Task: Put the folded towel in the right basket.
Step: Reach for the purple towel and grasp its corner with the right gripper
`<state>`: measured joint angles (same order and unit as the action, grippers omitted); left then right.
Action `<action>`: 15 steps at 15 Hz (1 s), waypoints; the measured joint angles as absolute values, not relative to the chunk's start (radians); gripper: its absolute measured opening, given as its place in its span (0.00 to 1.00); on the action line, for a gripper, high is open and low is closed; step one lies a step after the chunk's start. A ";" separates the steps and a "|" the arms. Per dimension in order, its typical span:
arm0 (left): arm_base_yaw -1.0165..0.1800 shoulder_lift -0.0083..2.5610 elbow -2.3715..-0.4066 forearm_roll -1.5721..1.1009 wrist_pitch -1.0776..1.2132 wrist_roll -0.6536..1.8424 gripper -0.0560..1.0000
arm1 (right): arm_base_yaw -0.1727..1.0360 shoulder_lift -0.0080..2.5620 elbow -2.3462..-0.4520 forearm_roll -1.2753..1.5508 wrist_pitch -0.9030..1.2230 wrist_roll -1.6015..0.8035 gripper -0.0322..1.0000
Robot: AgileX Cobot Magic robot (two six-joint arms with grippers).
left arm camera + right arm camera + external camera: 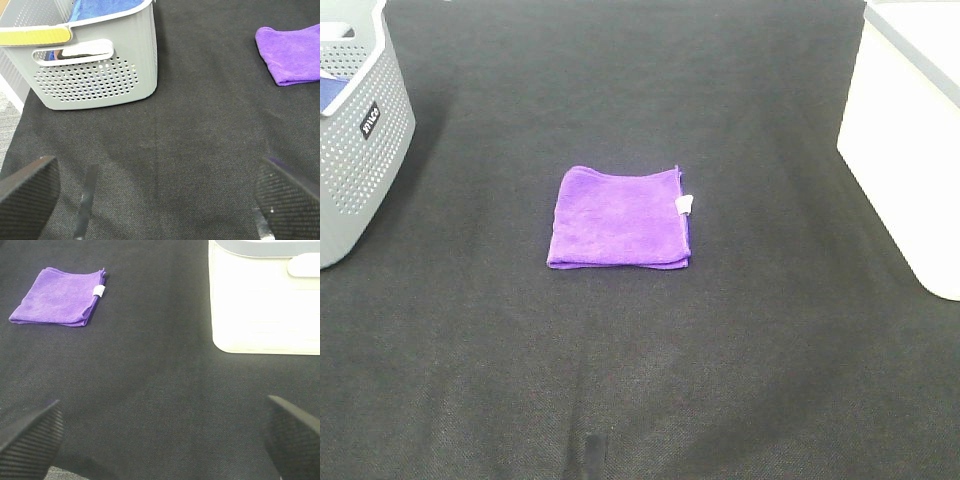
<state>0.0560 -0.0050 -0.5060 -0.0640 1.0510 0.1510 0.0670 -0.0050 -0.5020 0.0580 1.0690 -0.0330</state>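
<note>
A folded purple towel with a small white tag lies flat in the middle of the black table. It also shows in the left wrist view and the right wrist view. The right basket is white and stands at the table's right edge; it also shows in the right wrist view. My left gripper is open and empty, well short of the towel. My right gripper is open and empty, near the white basket. Neither gripper shows in the exterior high view.
A grey perforated basket stands at the left edge, holding a blue cloth. It stands in the upper left part of the left wrist view. The table is covered in black cloth.
</note>
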 joint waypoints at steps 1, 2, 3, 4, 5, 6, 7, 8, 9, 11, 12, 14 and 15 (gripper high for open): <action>0.056 -0.005 -0.506 -0.064 1.051 0.151 0.99 | 0.067 -0.005 -0.502 0.058 1.069 -0.033 0.98; 0.056 -0.005 -0.506 -0.064 1.051 0.151 0.99 | 0.067 -0.005 -0.502 0.058 1.069 -0.033 0.98; 0.056 -0.005 -0.506 -0.064 1.051 0.151 0.99 | 0.067 -0.005 -0.502 0.058 1.069 -0.033 0.98; 0.056 -0.005 -0.506 -0.064 1.051 0.151 0.99 | 0.067 -0.005 -0.502 0.058 1.069 -0.033 0.98; 0.056 -0.005 -0.506 -0.064 1.051 0.151 0.99 | 0.067 -0.005 -0.502 0.058 1.069 -0.033 0.98; 0.056 -0.005 -0.506 -0.064 1.051 0.151 0.99 | 0.067 -0.005 -0.502 0.058 1.069 -0.033 0.98; 0.056 -0.005 -0.506 -0.064 1.051 0.151 0.99 | 0.067 -0.005 -0.502 0.058 1.069 -0.033 0.98; 0.056 -0.005 -0.506 -0.064 1.051 0.151 0.99 | 0.067 -0.005 -0.502 0.058 1.069 -0.033 0.98; 0.056 -0.005 -0.506 -0.064 1.051 0.151 0.99 | 0.067 -0.005 -0.502 0.058 1.069 -0.033 0.98; 0.056 -0.005 -0.506 -0.064 1.051 0.151 0.99 | 0.067 -0.005 -0.502 0.058 1.069 -0.033 0.98; 0.056 -0.005 -0.506 -0.064 1.051 0.151 0.99 | 0.067 -0.005 -0.502 0.058 1.069 -0.033 0.98; 0.056 -0.005 -0.506 -0.064 1.051 0.151 0.99 | 0.067 -0.005 -0.502 0.058 1.069 -0.033 0.98; 0.056 -0.005 -0.506 -0.064 1.051 0.151 0.99 | 0.067 -0.005 -0.502 0.058 1.069 -0.033 0.98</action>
<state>0.0560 -0.0050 -0.5060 -0.0640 1.0510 0.1510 0.0670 -0.0050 -0.5020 0.0580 1.0690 -0.0330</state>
